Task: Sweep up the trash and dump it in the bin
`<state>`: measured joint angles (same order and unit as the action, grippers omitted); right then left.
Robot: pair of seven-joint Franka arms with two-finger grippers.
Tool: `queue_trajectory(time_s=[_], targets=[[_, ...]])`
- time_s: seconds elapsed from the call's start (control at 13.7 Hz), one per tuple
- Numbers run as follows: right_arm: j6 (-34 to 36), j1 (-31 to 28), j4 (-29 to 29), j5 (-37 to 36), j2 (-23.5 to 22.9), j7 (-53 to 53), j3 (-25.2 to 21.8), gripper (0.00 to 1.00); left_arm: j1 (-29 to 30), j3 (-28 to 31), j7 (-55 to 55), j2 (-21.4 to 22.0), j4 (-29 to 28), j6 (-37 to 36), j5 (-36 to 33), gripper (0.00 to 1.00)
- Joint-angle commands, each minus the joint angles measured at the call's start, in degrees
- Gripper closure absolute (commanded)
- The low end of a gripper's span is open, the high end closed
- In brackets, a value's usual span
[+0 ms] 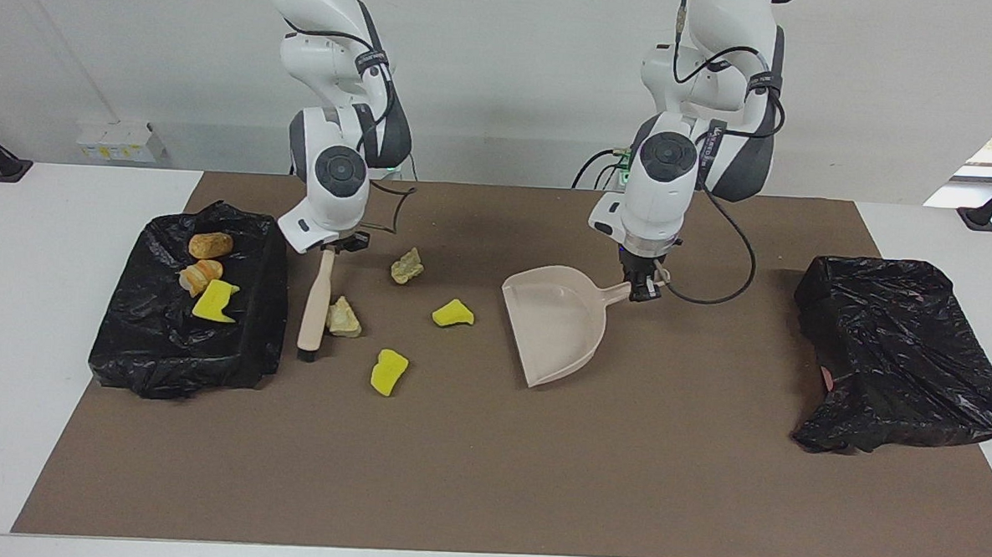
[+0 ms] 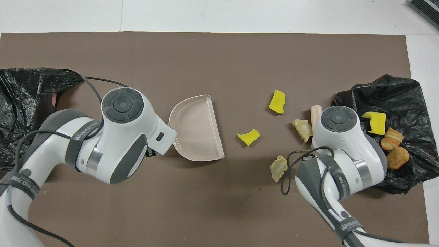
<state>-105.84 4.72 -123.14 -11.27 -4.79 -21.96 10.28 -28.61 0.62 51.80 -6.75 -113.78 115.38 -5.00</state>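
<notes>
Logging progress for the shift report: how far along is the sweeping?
Done: three scraps lie on the black bin bag. In hand: right gripper holds the brush against a beige lump; left gripper holds the empty dustpan. Left: four scraps on the brown mat.
</notes>
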Motion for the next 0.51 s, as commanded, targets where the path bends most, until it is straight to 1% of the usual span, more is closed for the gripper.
queue_trajectory(time_s=[0.0,0.15,0.22,0.44], targets=[[1.4,3.2,8.0,5.9,-5.5,0.0,0.2,1.00,-3.0,0.4,0.4,3.4,-5.6,4.2,-1.1,1.00],[1.6,5.2,11.1,10.0,-7.9,-0.5,0.2,1.00,-4.6,0.4,0.2,2.9,-5.9,4.4,-1.1,1.00],[1.8,5.9,11.3,10.9,-7.9,-0.4,0.3,1.00,-5.8,0.4,-0.5,3.0,-6.8,5.0,-1.0,1.00],[2.6,7.9,10.8,13.5,-7.8,1.0,0.4,1.00,-6.1,0.4,-2.5,3.3,-8.0,6.5,-0.7,1.00]])
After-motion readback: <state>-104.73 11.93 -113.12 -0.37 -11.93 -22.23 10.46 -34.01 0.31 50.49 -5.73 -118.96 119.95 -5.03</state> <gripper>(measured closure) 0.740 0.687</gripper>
